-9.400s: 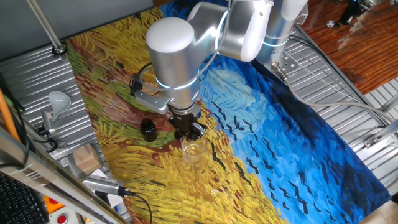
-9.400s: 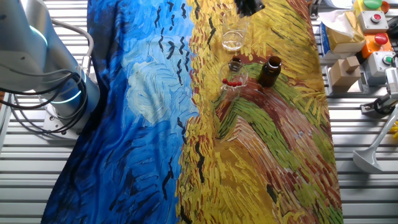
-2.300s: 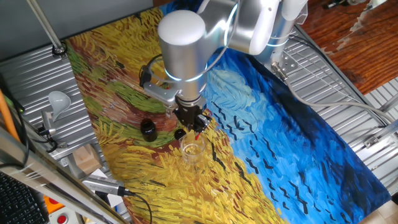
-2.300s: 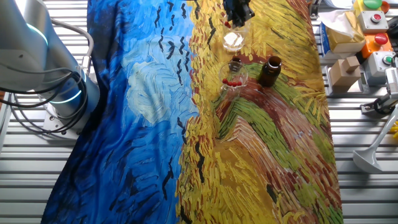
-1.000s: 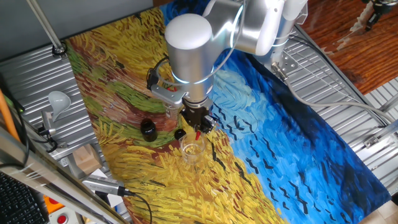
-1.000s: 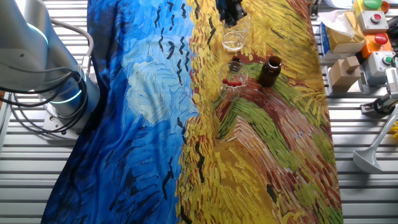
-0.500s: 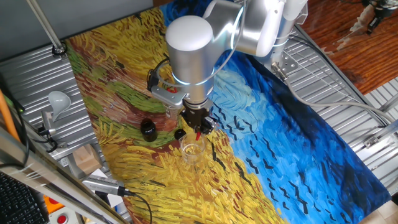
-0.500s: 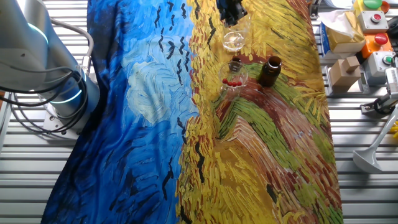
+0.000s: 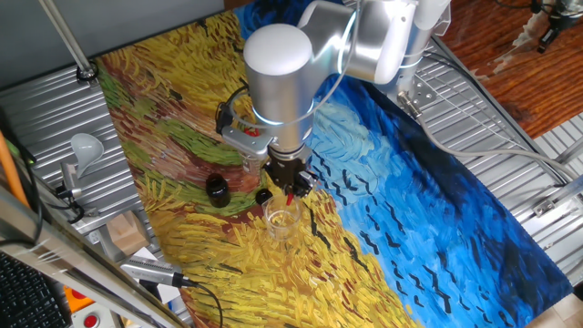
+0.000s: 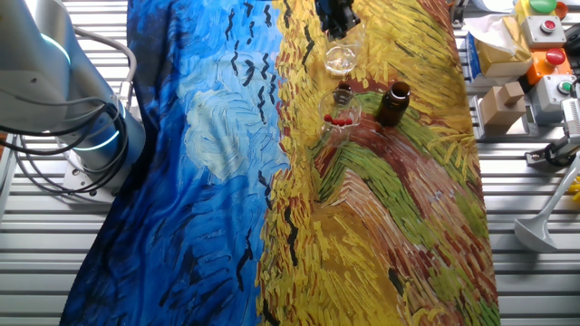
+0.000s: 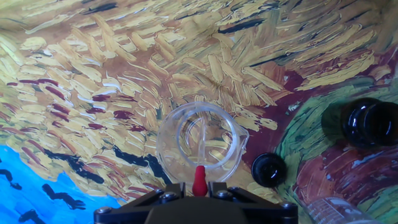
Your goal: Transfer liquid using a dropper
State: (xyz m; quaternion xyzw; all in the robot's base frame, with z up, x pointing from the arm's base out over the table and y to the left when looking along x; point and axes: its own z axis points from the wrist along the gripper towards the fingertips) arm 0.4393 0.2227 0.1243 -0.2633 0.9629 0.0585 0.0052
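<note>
Over the clear beaker (image 11: 200,144) the gripper (image 11: 199,190) hangs, jaws pinching the dropper (image 11: 199,179) by its red bulb — tip pointing down inside the rim, presumably so liquid lands inside.

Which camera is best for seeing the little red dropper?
The hand view: the dropper hangs straight over the clear beaker, held by the claw. One fixed view shows a red speck; the other hides it.
</note>
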